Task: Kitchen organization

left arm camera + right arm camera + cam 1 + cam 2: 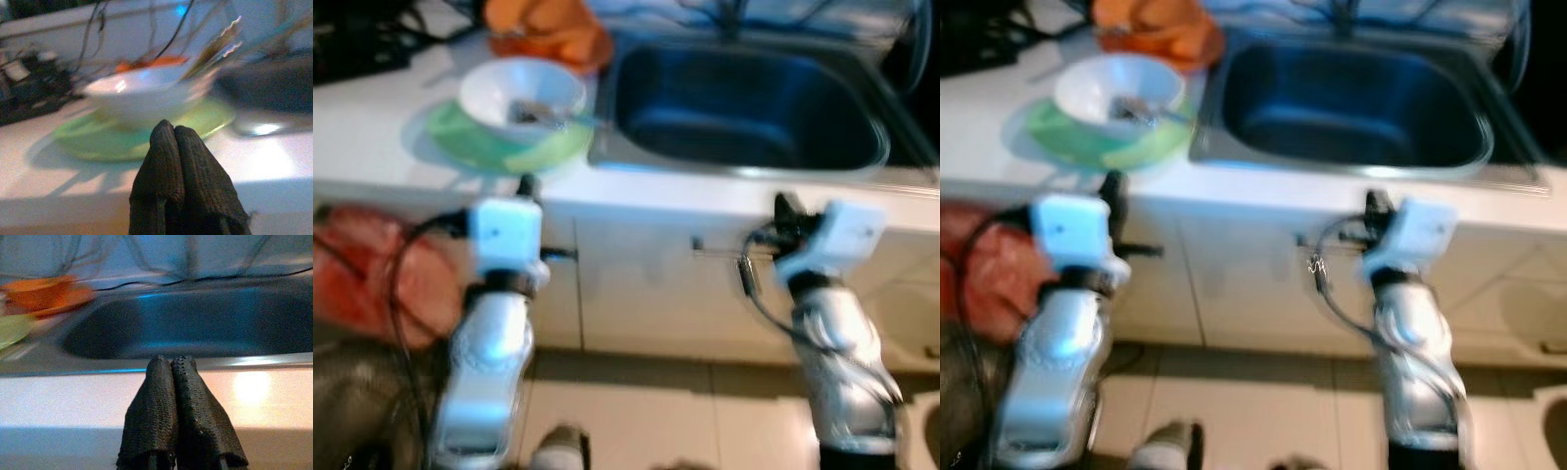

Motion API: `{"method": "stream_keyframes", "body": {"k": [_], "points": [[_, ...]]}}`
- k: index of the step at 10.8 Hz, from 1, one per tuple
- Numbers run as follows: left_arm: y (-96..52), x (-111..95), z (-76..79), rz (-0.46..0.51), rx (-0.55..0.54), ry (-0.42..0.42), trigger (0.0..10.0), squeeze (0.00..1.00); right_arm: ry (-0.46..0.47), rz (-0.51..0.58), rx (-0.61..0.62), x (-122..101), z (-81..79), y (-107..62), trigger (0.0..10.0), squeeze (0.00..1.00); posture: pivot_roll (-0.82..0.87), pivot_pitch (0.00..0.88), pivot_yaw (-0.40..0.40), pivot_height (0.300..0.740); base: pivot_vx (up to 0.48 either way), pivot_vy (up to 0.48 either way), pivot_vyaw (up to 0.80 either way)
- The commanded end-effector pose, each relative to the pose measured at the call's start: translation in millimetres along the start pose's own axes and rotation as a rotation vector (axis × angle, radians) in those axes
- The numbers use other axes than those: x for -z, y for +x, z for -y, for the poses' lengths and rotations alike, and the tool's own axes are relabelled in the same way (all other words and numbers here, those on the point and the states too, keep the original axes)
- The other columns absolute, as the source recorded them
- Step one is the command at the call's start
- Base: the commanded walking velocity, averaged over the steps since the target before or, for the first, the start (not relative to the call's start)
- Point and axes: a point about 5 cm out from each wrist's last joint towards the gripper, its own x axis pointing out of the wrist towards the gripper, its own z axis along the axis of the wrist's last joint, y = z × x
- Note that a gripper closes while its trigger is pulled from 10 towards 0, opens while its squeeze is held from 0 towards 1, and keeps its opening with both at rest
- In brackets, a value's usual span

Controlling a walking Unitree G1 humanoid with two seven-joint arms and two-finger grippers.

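Head view: both arms raised, end effectors (173, 134) (171, 364) closed at counter (372, 137) edge.

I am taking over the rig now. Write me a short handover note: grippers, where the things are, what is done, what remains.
Left gripper: fingers shut, empty, at the counter edge facing the dishes.
Right gripper: fingers shut, empty, at the counter edge facing the sink.
White bowl, with what looks like cutlery inside, sits on a green plate on the counter, left of the sink. Orange dishes lie behind them.
Done: nothing visibly moved or gripped yet.
Left: probably take up the bowl and plate; views are blurred, so check first.
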Motion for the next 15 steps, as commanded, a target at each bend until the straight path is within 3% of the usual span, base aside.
{"method": "stream_keyframes", "body": {"k": [1,9,10,15], "points": [[-1.0,-4.0,5.7,0.014,0.016,-0.019,10.0,0.0,-0.02,-0.001,0.032,-1.1,10.7,-2.8,10.0,0.0,0.09,0.211,-0.042,0.74,0.337,0.0,0.0],[-1.3,-3.4,12.1,0.019,0.049,0.007,10.0,0.0,-0.02,-0.005,0.026,-0.2,10.3,-3.0,10.0,0.0,0.09,0.213,-0.043,0.74,0.042,0.0,0.0],[-1.2,-3.2,11.9,0.018,0.047,0.009,10.0,1.0,-0.02,-0.005,0.026,-0.2,10.2,-3.0,10.0,0.0,0.09,0.212,-0.043,0.74,0.0,0.0,0.0],[0.6,-6.2,11.2,0.033,0.045,-0.004,10.0,1.0,-0.02,-0.005,0.021,-0.1,9.6,-2.1,10.0,0.0,0.09,0.21,-0.045,0.74,0.0,0.0,0.0]]}}
